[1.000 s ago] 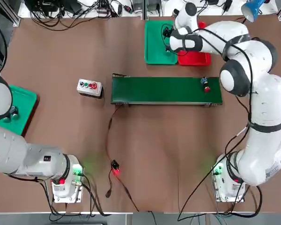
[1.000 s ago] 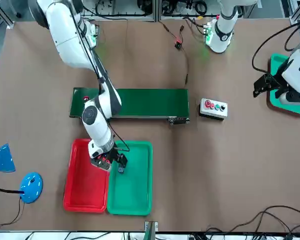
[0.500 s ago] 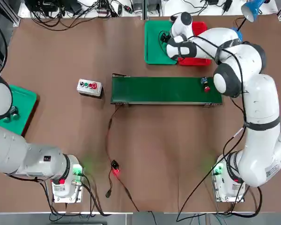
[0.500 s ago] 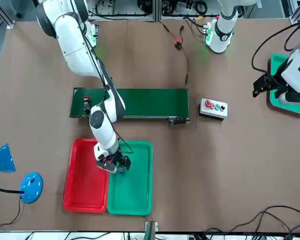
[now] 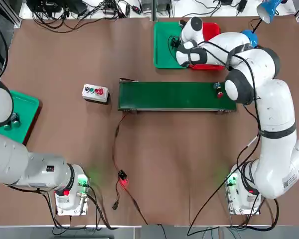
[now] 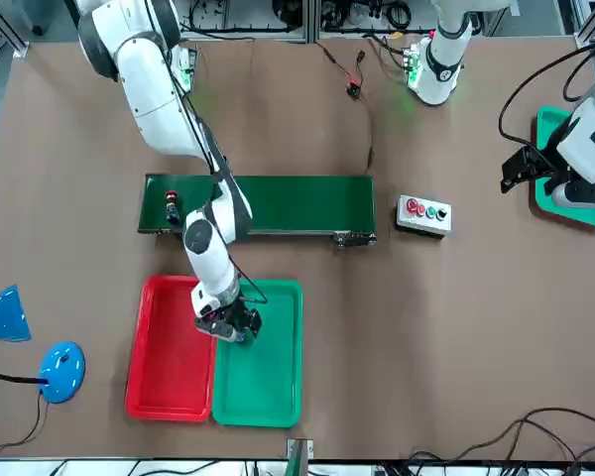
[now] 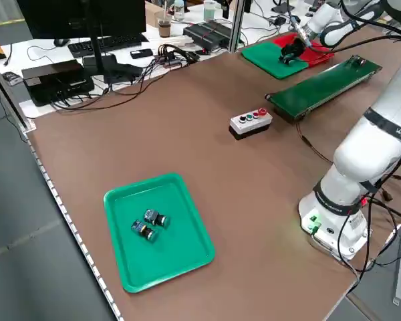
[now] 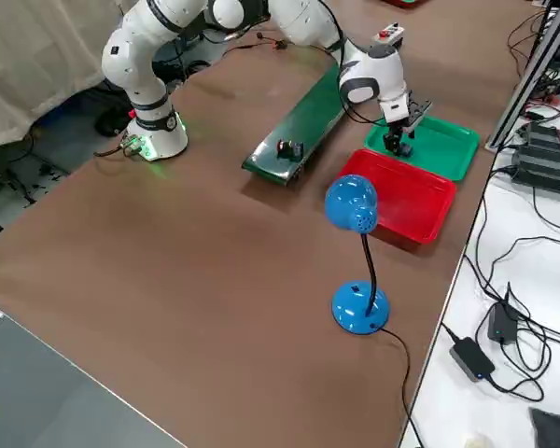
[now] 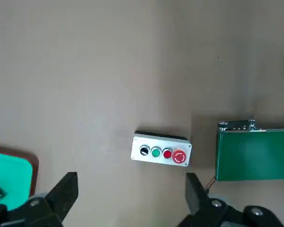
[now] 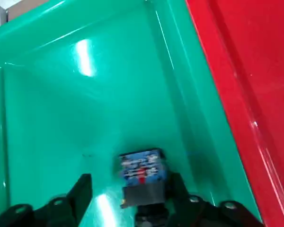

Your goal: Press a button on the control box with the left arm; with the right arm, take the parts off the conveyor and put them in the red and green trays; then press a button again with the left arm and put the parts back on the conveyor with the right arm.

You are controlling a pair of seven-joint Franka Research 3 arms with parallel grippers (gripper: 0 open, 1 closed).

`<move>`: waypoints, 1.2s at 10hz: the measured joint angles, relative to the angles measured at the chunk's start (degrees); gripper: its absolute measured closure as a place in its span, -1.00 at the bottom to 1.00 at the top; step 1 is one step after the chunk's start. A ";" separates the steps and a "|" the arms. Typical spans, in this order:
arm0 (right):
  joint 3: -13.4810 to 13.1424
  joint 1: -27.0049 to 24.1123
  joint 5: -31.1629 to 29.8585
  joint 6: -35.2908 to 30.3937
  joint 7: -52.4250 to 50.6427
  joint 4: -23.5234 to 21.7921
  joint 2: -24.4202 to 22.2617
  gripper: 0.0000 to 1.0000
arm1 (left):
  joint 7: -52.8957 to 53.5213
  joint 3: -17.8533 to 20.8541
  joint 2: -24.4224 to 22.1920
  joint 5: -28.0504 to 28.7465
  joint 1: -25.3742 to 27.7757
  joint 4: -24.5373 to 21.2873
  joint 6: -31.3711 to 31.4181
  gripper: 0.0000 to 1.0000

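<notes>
the blue part (image 10: 143,172) lies on the floor of the green tray (image 10: 61,118), near its wall beside the red tray (image 10: 246,61), at the far edge of the brown tabletop (image 5: 65,50). the right tool (image 10: 128,201) stands spread around the part. its long axis i cannot tell. the left tool (image 9: 130,198) hangs spread near the left edge.

Tray under camera: green tray (image 10: 85,118), glossy, with a bright glare patch.
Neighbouring tray: red tray (image 10: 246,71), rim beside the green tray's rim.
Part: small blue and black part (image 10: 142,177) resting on the green floor.
Right gripper (image 10: 130,196): two dark fingers (image 10: 80,191), one either side of the part, with a gap visible at one side.
</notes>
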 joint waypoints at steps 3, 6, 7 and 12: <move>-0.14 0.02 0.02 0.00 2.46 0.10 0.00 -0.08 | 0.00 0.03 0.00 0.00 0.01 0.00 0.00 -1.00; -0.13 0.21 0.01 0.00 2.64 0.10 0.01 -0.07 | 0.00 -0.02 0.00 0.00 -0.19 0.00 0.00 -1.00; -0.14 0.37 -0.01 0.00 2.64 0.10 0.01 -0.05 | 0.00 -0.02 0.00 0.00 -0.36 0.00 0.00 -1.00; -1.49 1.83 -0.33 -0.02 2.60 0.10 0.04 0.11 | 0.00 0.00 0.00 0.00 -0.41 0.00 0.00 -1.00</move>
